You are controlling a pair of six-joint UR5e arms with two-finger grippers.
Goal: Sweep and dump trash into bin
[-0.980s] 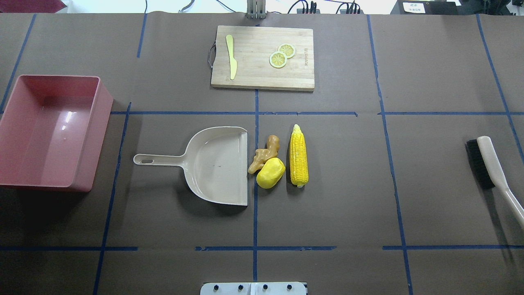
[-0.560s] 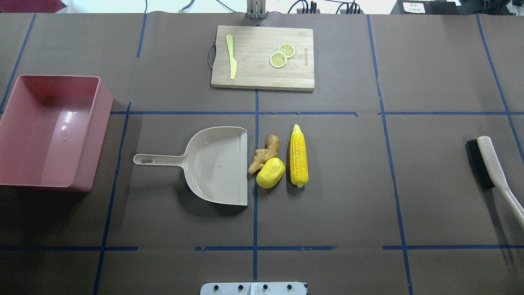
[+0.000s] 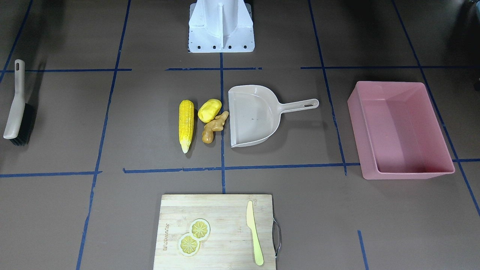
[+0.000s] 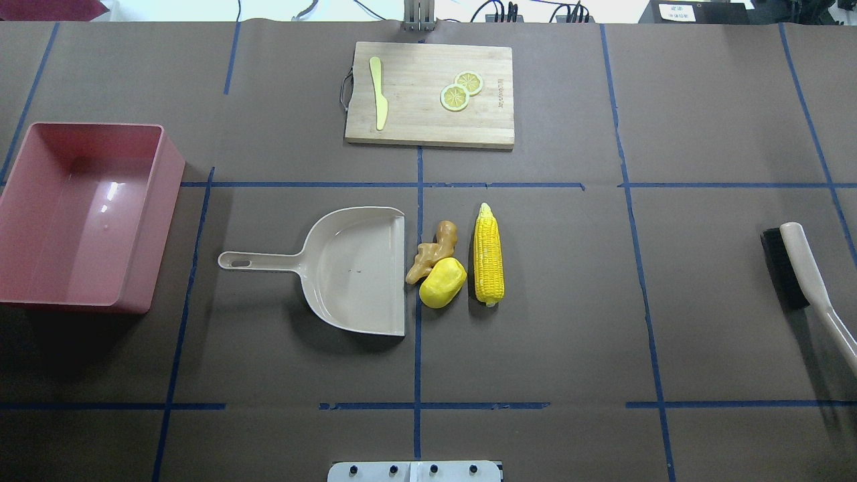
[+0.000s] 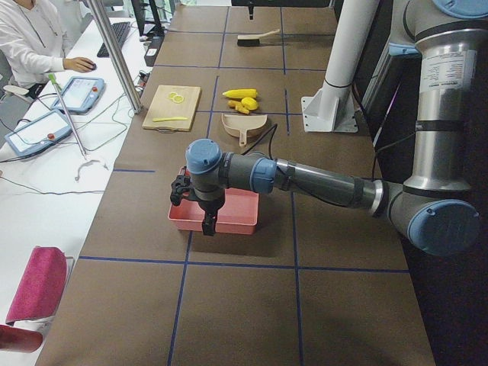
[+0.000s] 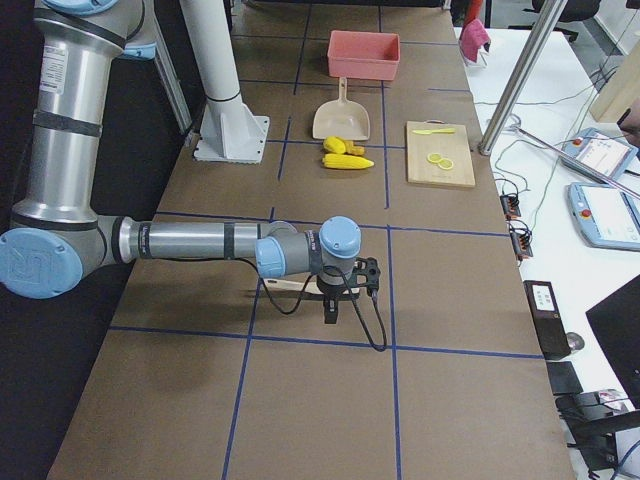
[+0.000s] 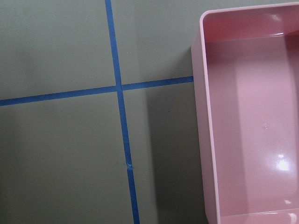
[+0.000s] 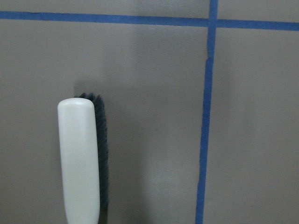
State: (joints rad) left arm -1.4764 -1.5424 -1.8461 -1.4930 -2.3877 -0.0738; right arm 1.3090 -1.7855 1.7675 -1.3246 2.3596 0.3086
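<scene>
- Overhead view: trash (corn (image 4: pixel 489 254), lump (image 4: pixel 442 283), ginger (image 4: pixel 430 252)) sits centre frame at dustpan (image 4: pixel 361 268) mouth; bin (image 4: pixel 161 227) far left.
- We cannot tell the finger state of left gripper (image 5: pixel 207 226) or right gripper (image 6: pixel 331 308).
- We would grip the brush (image 4: pixel 802 264) handle squarely, then sweep leftward.

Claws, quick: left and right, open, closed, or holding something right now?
Left claw: cannot be told; it shows only in the left side view, over the pink bin.
Right claw: cannot be told; it shows only in the right side view.

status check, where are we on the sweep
Left gripper by bin, right gripper above brush, jaws unreadable. Corn, potato, ginger unswept at dustpan mouth. Brush untouched, no obstruction seen.
</scene>
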